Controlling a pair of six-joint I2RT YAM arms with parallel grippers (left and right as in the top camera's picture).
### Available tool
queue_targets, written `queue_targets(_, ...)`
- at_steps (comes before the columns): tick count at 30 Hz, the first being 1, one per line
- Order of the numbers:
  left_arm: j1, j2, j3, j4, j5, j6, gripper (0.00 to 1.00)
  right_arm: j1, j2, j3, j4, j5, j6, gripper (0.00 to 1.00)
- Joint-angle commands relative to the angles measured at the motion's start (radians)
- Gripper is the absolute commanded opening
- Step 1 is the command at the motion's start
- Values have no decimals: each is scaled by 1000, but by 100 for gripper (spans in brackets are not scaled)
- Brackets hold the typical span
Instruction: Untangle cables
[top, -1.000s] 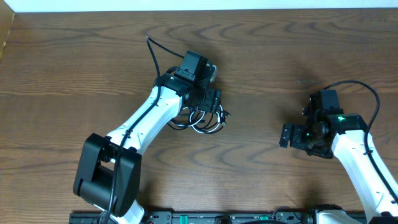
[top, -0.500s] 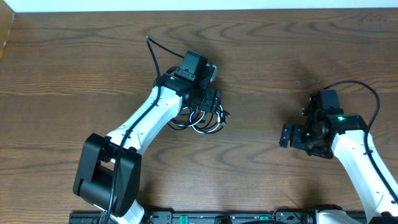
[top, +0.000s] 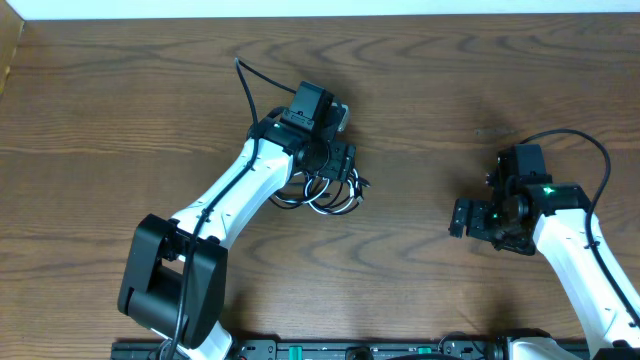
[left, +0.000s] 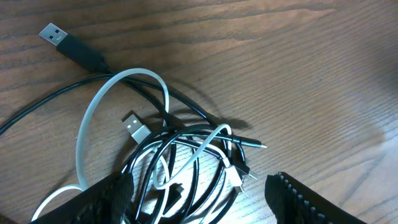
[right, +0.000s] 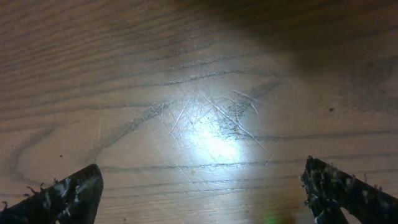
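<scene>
Starting at the bottom edge of the left wrist view, the left gripper (left: 200, 190) holds its two black ribbed fingers (left: 305, 202) spread wide, one in the lower left corner and one in the lower right. The knot of thin black and white charging cables (left: 186, 158) lies between them on the dark brown wooden table (left: 323, 74). The lower-left finger overlaps the edge of the knot; whether it touches the strands I cannot tell. Just past the fingertips, small slim plug ends (left: 254, 144) poke out at the right of the knot. Left of centre, a flat silver USB plug (left: 134, 126) lies under the arch of a white cable (left: 93, 112). Farther off, in the upper left corner, a black-bodied USB plug (left: 62, 38) rests apart from the knot.

In the right wrist view the right gripper (right: 202, 186) is also spread wide, its fingertips in the two bottom corners, over bare wood with a bright patch of glare (right: 211, 140) mid-frame.

From overhead, the white left arm (top: 235, 190) rises from the lower left to the frame's centre, where its gripper hangs over the cables. The white right arm (top: 570, 250) sits at the lower right, its gripper well apart from the cables, to their right. One black strand (top: 246, 85) runs from the knot toward the upper left.
</scene>
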Motion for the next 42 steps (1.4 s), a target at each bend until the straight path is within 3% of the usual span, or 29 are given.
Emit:
queue_targets(1,2,12,-4,-6,9,9,73,1,-2,14,-1,8,13,99)
queue_targets(16,2,11,-3,-41,9,9,73,1,-2,14,-1,8,13,99)
queue_targets(31,3,3,-3,-48,12,-36,79,1,-2,14,-1,8,13,99)
queue_targets(33,3,-3,-3,-47,12,-36,84,1,-2,14,-1,8,13,99)
queue_targets(42,10,-10,-3,-48,7,-36,84,1,-2,14,-1,8,13,99)
